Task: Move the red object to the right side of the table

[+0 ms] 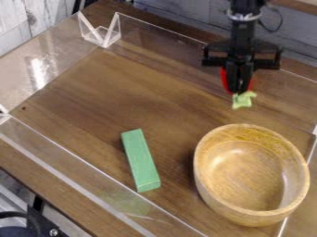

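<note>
Wood-grain table [87, 97] is carrying a bowl [251, 172] at 5 o'clock; pincer [242, 85] is gripping the red object [243, 93] at 2 o'clock.

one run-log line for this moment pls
end effector: shut on red object | leafy end hangs below, just above table | location: right side, behind wooden bowl | green block: untouched, front centre

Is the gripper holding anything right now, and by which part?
Yes: the gripper is shut on the red object, gripping its red body, with the green leafy end hanging below.
</note>
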